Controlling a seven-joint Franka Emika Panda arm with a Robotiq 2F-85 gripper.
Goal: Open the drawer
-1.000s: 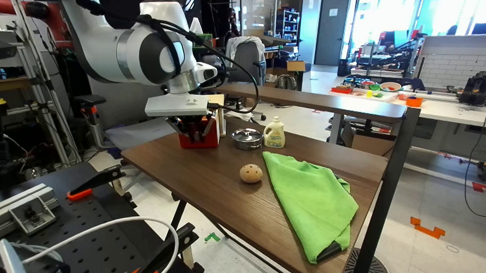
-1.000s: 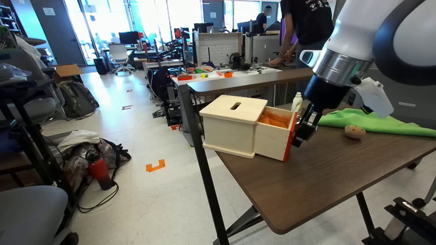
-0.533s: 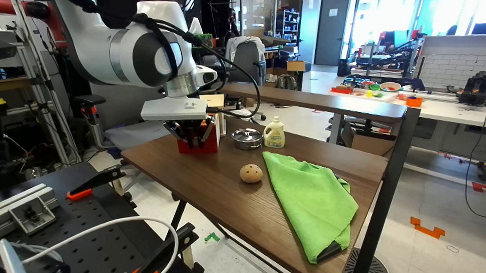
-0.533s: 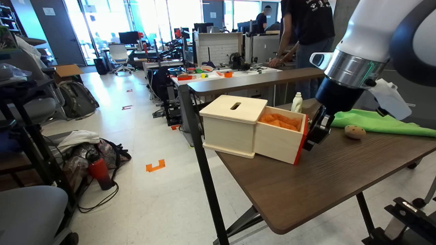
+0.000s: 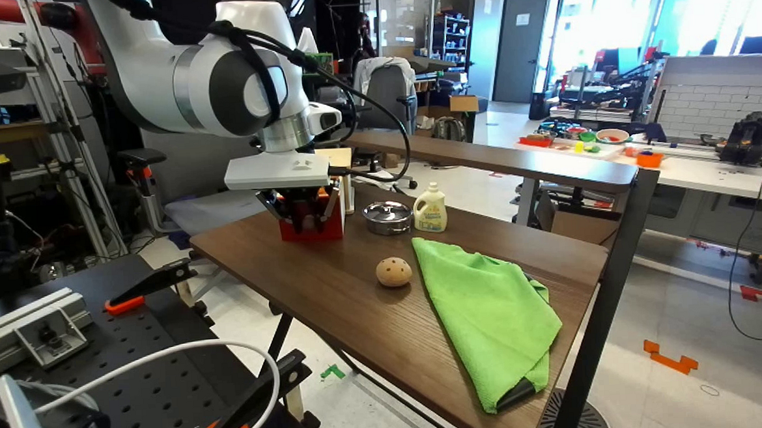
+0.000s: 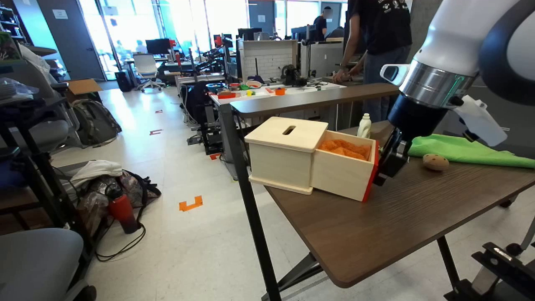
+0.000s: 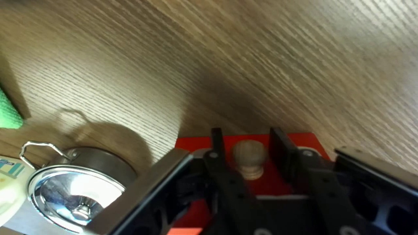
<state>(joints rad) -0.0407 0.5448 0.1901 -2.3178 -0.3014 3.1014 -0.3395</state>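
Drawer (image 6: 342,174) on the desk (image 6: 409,209), standing partway out of the pale wooden box (image 6: 280,161) behind it, red front (image 6: 370,177) facing outward, orange cloth (image 6: 345,148) showing inside. My jaws are spread at the drawer's front: in the wrist view the drawer's wooden knob (image 7: 249,155) sits between them, with red visible on either side of it, so I log them apart from the knob. My arm (image 5: 237,88) slants down to the drawer from above. Lidded steel pot (image 5: 388,219): beside the drawer, not touching. Bottle (image 5: 430,209): same side, farther from the drawer than the pot. Speckled tan ball (image 5: 394,272): off the drawer's front, toward the pot's side. Green cloth (image 5: 490,312): farther from the drawer than the ball.
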